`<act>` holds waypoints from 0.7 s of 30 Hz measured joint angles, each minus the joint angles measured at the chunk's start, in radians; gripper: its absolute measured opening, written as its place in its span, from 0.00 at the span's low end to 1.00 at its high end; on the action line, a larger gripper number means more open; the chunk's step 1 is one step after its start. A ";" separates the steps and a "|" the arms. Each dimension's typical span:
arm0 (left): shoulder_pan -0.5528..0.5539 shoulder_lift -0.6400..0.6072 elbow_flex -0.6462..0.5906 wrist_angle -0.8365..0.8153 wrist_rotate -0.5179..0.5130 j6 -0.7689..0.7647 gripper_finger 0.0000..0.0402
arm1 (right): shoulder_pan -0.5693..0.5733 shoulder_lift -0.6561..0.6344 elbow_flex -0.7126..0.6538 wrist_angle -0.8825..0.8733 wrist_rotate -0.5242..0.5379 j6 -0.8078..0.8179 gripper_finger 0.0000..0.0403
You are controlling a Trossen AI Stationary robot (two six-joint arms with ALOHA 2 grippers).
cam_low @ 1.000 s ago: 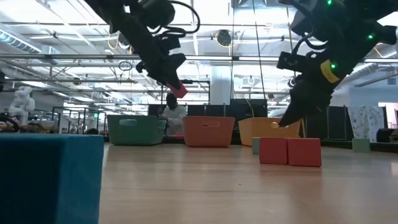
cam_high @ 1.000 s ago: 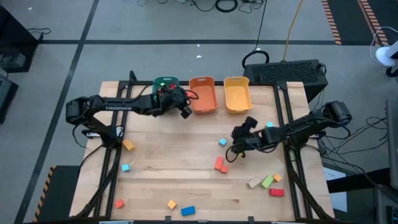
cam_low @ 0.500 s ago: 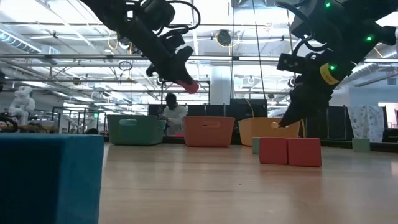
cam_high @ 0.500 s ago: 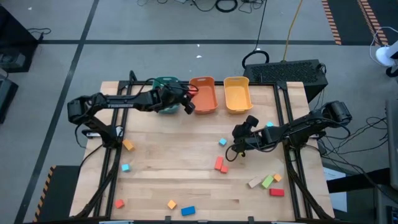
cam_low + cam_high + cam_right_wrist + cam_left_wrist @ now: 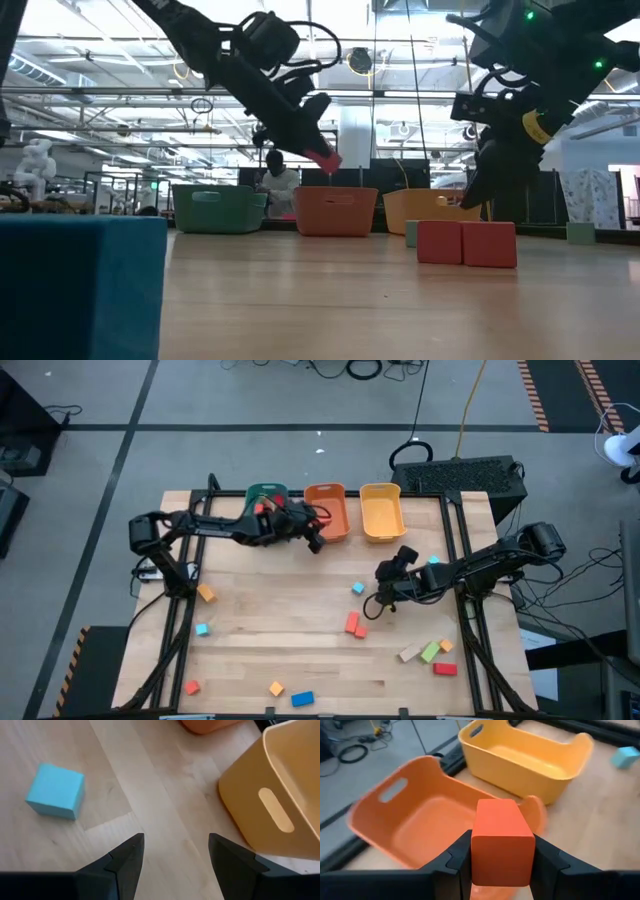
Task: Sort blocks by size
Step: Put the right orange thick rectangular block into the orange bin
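My left gripper is clamped on a red block, held in the air over the orange bin. Yellow bin sits right beside the orange bin; teal bin on its other side. My right gripper hovers with fingers apart, empty, near a light blue cube, well in front of the orange bin. Other blocks lie scattered on the table, farther out from the orange bin.

Grey floor, bright ceiling lights
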 joint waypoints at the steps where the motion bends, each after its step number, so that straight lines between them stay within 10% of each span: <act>1: -0.006 0.000 0.000 0.019 -0.013 -0.027 0.34 | -0.001 0.000 0.000 -0.005 0.004 -0.001 0.52; 21: 0.049 0.013 0.158 -0.140 0.053 -0.223 0.34 | -0.079 0.000 0.012 0.148 -0.130 -0.089 0.52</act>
